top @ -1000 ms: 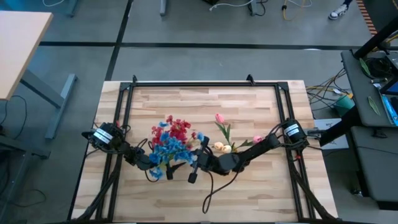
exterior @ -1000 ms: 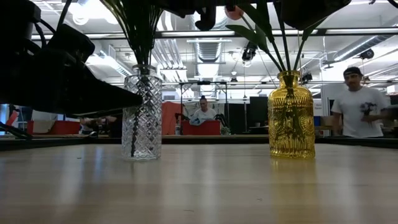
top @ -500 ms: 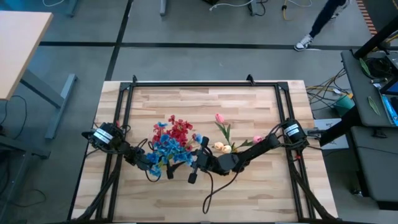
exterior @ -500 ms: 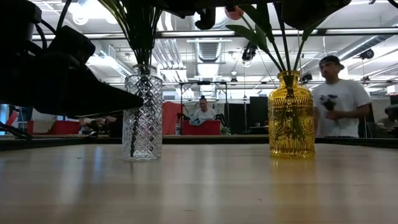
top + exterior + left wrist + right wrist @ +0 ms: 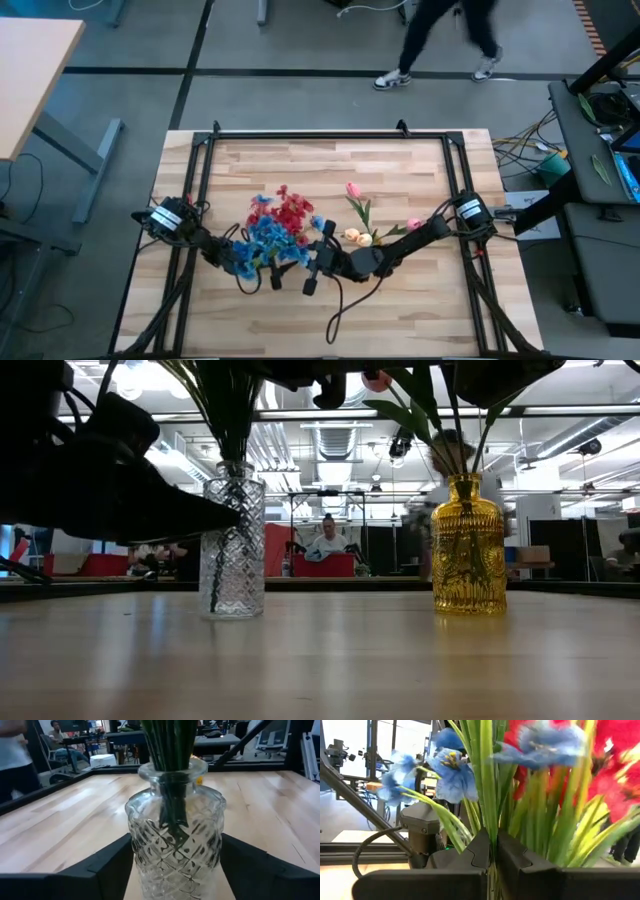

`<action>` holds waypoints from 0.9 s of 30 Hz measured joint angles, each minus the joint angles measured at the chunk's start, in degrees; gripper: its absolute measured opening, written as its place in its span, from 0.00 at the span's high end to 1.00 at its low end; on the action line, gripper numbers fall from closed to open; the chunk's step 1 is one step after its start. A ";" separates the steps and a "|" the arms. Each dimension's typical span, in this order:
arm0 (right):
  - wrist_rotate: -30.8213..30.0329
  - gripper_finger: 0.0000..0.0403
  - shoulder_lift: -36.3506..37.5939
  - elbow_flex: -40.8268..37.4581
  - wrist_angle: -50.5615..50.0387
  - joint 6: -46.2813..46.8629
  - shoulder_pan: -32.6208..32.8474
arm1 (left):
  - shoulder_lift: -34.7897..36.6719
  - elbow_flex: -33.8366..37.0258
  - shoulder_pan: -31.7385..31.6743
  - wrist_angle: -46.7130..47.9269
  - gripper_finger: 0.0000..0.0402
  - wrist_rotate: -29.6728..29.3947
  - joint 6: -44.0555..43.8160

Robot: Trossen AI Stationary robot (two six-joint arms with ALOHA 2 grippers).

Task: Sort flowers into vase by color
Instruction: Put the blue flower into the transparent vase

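A clear cut-glass vase (image 5: 233, 545) (image 5: 175, 840) stands by its base on the wooden table. It holds a bunch of red blossoms (image 5: 290, 208) and blue blossoms (image 5: 265, 238) on green stems. A yellow glass vase (image 5: 468, 550) to its right holds pink tulips (image 5: 353, 190) and two cream buds (image 5: 352, 236). My left gripper (image 5: 252, 262) (image 5: 175, 865) reaches in from the table's left, with the clear vase between its fingers. My right gripper (image 5: 305, 262) (image 5: 492, 852) reaches in from the right, high among the stems above that vase, and is shut on one stem. My left gripper has the clear vase's body (image 5: 137, 855) between its two fingers (image 5: 110, 865), one on each side wall. The fingers come level from the table's left. The vase is upright with its base on the table. My right gripper pinches a green flower stem (image 5: 492, 827) between its two fingers (image 5: 480, 850). The fingers come level from the table's right and lie across the upright stem. The stem stands among the other stems of the bunch. Which blossom it carries is hidden.
A black frame (image 5: 330, 135) borders the table's far edge and sides. A black cable (image 5: 345, 300) trails over the near part of the table. Bare wood lies at the far side (image 5: 330, 160). A person (image 5: 440, 40) walks on the floor beyond the table.
My left gripper has moved a little toward the table's right. The clear vase has slid slightly the same way with it, staying upright. My right gripper has kept its hold. A person has walked across the room behind the table.
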State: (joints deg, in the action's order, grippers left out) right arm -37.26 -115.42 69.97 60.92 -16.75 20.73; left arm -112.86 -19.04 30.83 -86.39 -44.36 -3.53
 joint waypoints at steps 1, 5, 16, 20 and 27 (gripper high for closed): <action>0.09 0.97 0.00 -0.02 -0.24 0.39 0.00 | 0.00 -0.56 0.00 0.47 0.37 -0.05 0.72; 0.36 0.97 0.00 -0.04 -0.97 1.31 0.00 | 0.00 -1.79 -0.27 1.90 0.44 -1.47 1.84; -0.29 0.97 0.00 -0.04 -1.18 1.18 0.04 | 0.00 -1.58 -0.50 2.47 0.44 -1.61 -0.14; -0.59 0.97 0.00 -0.04 -2.00 0.26 0.17 | 0.13 0.38 -0.50 1.92 0.44 -1.77 -3.77; -3.82 0.97 0.04 -0.58 -3.70 0.91 0.33 | 0.20 2.63 0.10 0.68 0.44 -3.28 -6.30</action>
State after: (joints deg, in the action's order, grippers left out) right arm -41.07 -115.37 69.39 57.22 -15.84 21.06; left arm -112.66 -16.40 30.93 -85.71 -47.64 -9.82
